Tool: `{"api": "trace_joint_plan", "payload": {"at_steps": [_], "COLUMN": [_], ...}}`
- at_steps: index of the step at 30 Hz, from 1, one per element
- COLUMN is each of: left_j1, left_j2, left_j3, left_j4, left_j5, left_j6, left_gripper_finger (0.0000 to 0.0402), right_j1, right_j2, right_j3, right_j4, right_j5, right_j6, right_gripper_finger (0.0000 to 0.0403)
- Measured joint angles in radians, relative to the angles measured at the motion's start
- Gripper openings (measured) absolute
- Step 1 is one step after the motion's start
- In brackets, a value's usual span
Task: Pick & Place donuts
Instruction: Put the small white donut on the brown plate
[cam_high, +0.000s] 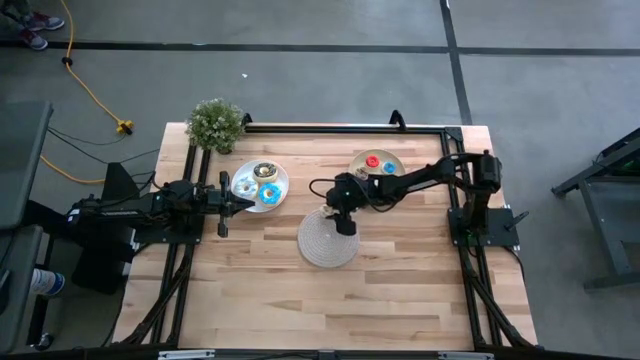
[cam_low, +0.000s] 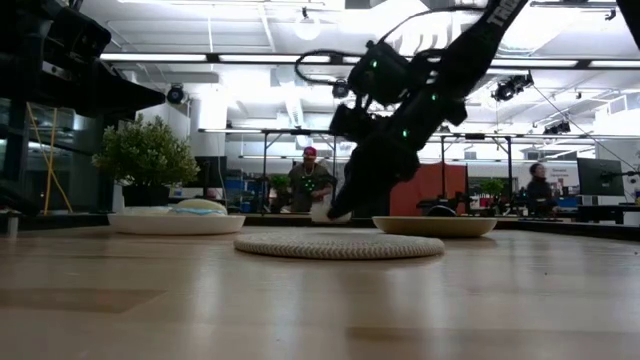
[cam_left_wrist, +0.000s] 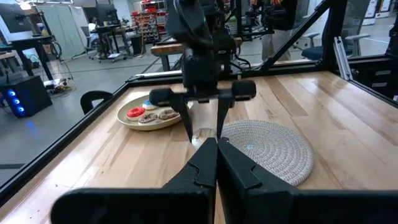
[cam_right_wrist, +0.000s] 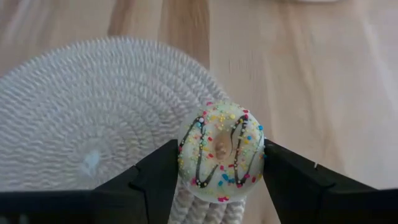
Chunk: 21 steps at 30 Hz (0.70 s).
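Note:
My right gripper (cam_high: 343, 222) hangs over the far edge of the round pale mat (cam_high: 329, 239), shut on a white-iced donut (cam_right_wrist: 221, 151) with coloured sprinkles and dark stripes. In the low view that donut (cam_low: 328, 211) sits just above the mat (cam_low: 338, 244). Other donuts lie on the white plate (cam_high: 280, 176): a blue-iced one, a pale blue-and-white one and a dark brown one (cam_high: 265, 170). A red mini (cam_high: 372, 161) and a blue mini (cam_high: 388, 167) lie on the yellow-green plate (cam_high: 397, 157). My left gripper (cam_left_wrist: 216, 147) waits, shut, beside the white plate. My right gripper pinches the white-iced donut by its outer rim (cam_right_wrist: 185, 152), one finger (cam_right_wrist: 155, 180) on each of two opposite sides. The fingers point down at it from above. The donut is held tilted between them, its iced face toward the wrist camera, lifted clear just above the mat's edge (cam_right_wrist: 205, 208).
A potted plant (cam_high: 216, 124) stands at the table's far left corner. A dark frame rail (cam_high: 340, 128) runs along the far edge. Bare wood lies on the near half of the table (cam_high: 330, 310). People stand in the room beyond (cam_low: 310, 180).

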Motion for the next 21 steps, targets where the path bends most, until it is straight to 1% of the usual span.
{"api": "trace_joint_plan", "payload": {"at_steps": [4,11,16,21], "left_j1": [0.000,0.000,0.000,0.000], "left_j2": [0.000,0.000,0.000,0.000], "left_j3": [0.000,0.000,0.000,0.000], "left_j4": [0.000,0.000,0.000,0.000], "left_j5": [0.000,0.000,0.000,0.000], "left_j6": [0.000,0.000,0.000,0.000], "left_gripper_finger": [0.0001,0.0001,0.0001,0.0001], "right_j1": [-0.011,-0.054,-0.083,-0.113], "right_j2": [-0.045,-0.149,-0.236,-0.347], "right_j3": [0.006,-0.009,-0.096,-0.216], "right_j4": [-0.033,-0.170,-0.183,-0.183], "right_j5": [0.004,0.011,0.015,0.027], "right_j6": [0.001,0.004,0.034,0.079], "right_gripper_finger": [0.0213,0.0209,0.0209,0.0210]}}
